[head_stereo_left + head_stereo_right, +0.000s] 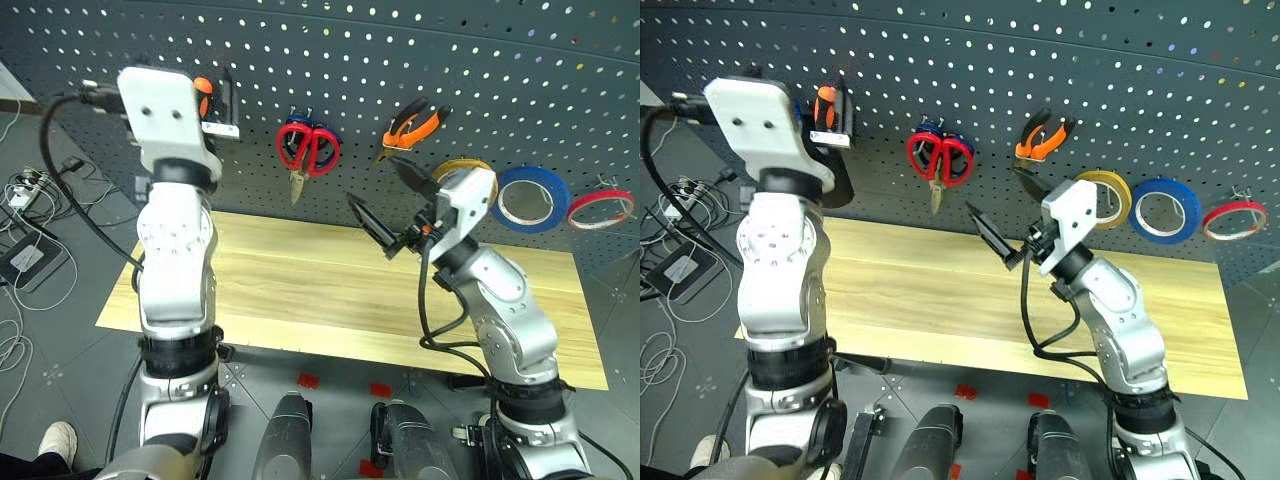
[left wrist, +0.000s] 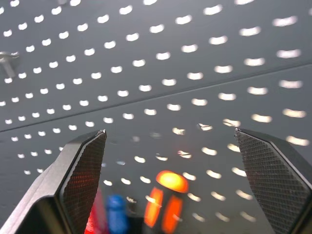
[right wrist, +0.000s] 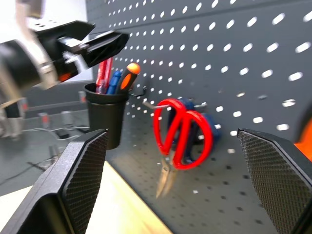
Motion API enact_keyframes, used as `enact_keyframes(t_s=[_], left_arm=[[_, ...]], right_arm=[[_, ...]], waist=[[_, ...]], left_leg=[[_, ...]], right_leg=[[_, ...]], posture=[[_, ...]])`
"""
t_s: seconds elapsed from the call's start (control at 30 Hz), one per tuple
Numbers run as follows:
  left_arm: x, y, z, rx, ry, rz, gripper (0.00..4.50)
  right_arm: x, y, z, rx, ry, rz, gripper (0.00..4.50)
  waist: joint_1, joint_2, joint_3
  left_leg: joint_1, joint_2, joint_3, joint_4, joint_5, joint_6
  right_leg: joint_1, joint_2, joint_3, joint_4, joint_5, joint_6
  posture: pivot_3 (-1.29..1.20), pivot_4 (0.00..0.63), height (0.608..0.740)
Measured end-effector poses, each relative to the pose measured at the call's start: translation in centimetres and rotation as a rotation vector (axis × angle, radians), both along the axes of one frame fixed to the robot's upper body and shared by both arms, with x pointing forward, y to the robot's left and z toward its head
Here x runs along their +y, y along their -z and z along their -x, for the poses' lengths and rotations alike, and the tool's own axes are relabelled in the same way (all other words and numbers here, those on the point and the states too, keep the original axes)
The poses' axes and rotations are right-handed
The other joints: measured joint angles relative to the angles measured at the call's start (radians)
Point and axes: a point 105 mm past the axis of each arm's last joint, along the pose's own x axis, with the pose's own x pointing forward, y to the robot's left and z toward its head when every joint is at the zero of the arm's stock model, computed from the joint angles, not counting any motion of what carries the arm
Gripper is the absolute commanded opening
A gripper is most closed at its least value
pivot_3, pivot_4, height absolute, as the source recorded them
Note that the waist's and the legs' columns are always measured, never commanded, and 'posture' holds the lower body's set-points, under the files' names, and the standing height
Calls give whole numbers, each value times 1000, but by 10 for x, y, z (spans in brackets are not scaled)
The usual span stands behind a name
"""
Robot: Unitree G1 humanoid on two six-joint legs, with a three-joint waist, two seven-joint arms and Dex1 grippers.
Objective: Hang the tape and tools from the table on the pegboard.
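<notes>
I judged the job finished: the table (image 1: pixel 300 290) was bare, and the tape (image 1: pixel 1108 196), scissors (image 1: pixel 308 150), pliers (image 1: pixel 412 126) and screwdriver (image 3: pixel 102 73) were on the pegboard (image 1: pixel 400 60). My left gripper (image 2: pixel 170 183) and right gripper (image 1: pixel 392 200) gaped apart, holding nothing.

Both arms are built of rounded silver-grey metal segments joined by black rings. Each wrist carries a white rectangular camera housing with two dark screw holes. Black cables loop outside each forearm. The left gripper (image 2: pixel 170 146) and right gripper (image 1: pixel 392 200) have black, cross-hatched, pointed fingers.
</notes>
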Motion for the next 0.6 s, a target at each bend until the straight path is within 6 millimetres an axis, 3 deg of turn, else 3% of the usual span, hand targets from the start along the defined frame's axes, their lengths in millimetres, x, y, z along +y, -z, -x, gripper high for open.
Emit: enact_keyframes(t_s=[0.1,0.17,0.33,0.47,0.6], left_arm=[[-15,61,8,200,80,-57,4452],[-19,91,12,293,101,-86,4452],[-8,176,16,584,80,-1,4452],[-3,203,11,706,93,110,4452],[-10,219,6,786,163,145,4452]], right_arm=[[-24,28,2,63,164,85,4500],[-35,44,0,112,260,98,4500],[-61,100,0,295,439,172,4500],[-80,145,3,520,552,161,4500],[-99,164,5,640,668,113,4500]], waist=[[-1,1,-12],[-1,2,-14],[0,13,-32],[-2,14,-35],[-6,17,-40]], left_leg=[[2,0,1,-1,0,0],[3,1,1,0,1,0],[12,0,0,-2,-2,5],[12,0,0,-2,-2,6],[12,0,0,-2,-2,6]], right_leg=[[1,0,1,0,0,0],[0,1,2,0,-1,-1],[11,1,1,-4,-2,-3],[11,1,1,-4,-2,-3],[11,1,1,-6,-2,-3]], posture=[[175,198,740],[161,196,740],[138,196,740],[126,195,740],[107,196,740]])
